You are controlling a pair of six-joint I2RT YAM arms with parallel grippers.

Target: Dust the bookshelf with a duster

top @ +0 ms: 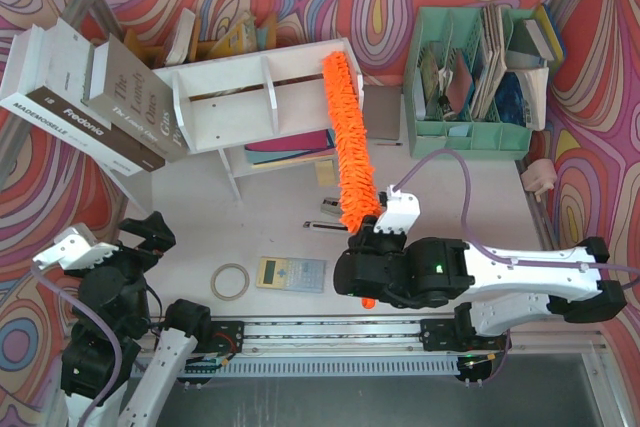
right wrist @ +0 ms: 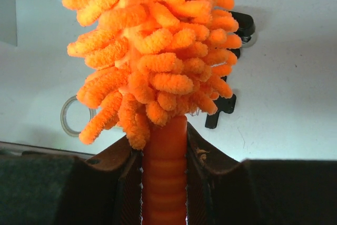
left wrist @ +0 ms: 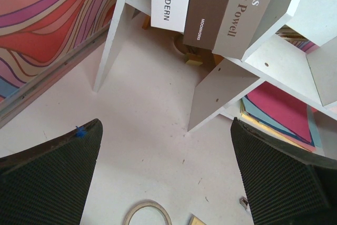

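Observation:
The white bookshelf [top: 232, 92] stands at the back centre, with coloured folders in its lower tier; it also shows in the left wrist view [left wrist: 274, 56]. The orange fluffy duster [top: 347, 137] runs from my right gripper up to the shelf's right end, its tip lying on the top there. My right gripper [right wrist: 164, 177] is shut on the duster's ribbed orange handle [right wrist: 164, 156], the fluffy head [right wrist: 158, 40] filling that view. My left gripper [left wrist: 166, 177] is open and empty, raised at the front left, apart from the shelf.
Large books [top: 90, 102] stand in the shelf's left bay. A mint-green file organizer [top: 475, 72] stands at the back right. A tape ring [top: 230, 281], a calculator [top: 291, 273] and a black clip [top: 330, 209] lie on the white table [top: 200, 207] in front.

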